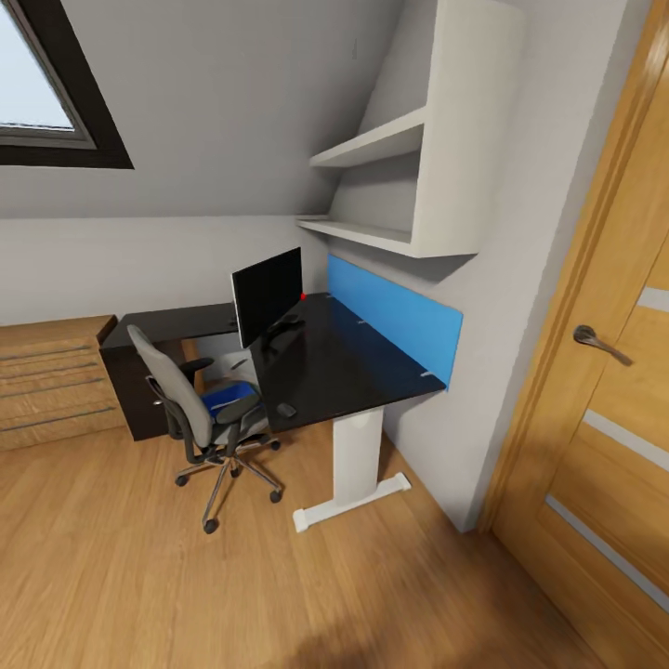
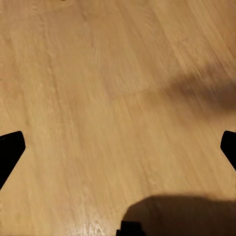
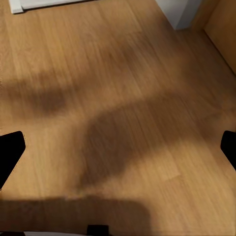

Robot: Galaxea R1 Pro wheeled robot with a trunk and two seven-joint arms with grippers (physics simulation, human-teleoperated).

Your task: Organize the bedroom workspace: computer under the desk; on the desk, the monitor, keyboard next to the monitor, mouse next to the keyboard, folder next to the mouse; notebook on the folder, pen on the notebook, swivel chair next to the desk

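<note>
Up ahead in the head view, the long desk with a glossy black top and white slab legs (image 1: 358, 367) runs its long axis from about 5 o'clock to 11 o'clock along the grey wall, with a bright blue wall panel (image 1: 395, 316) standing at its far edge. On it, toward 11 o'clock, the wide black-fronted monitor on a curved black stand (image 1: 268, 294) stands upright, its screen facing the near right. Near the desk's front edge at 7 o'clock lies the small, rounded dark mouse (image 1: 287, 409). Just beside that edge stands the grey upholstered swivel chair with black armrests and a chrome five-spoke base (image 1: 206, 413), its back toward 9 o'clock and its seat toward the desk; the flat bright blue folder (image 1: 226, 396) lies on the seat. A light wooden drawer unit (image 1: 51, 379) sits at 9 o'clock, white wall shelves (image 1: 395, 181) at 12 o'clock, and an oak door with frosted strips (image 1: 604, 372) at 3 o'clock.

Next, the left wrist view shows the left gripper (image 2: 118, 150) released, its two black fingertips (image 2: 10, 152) spread wide apart over light wood floor (image 2: 98, 88), grasping nothing.

Lastly, the right wrist view shows the right gripper (image 3: 118, 150) likewise spread open and empty above shadowed floor, with a white desk foot (image 3: 44, 5) at the far edge.
</note>
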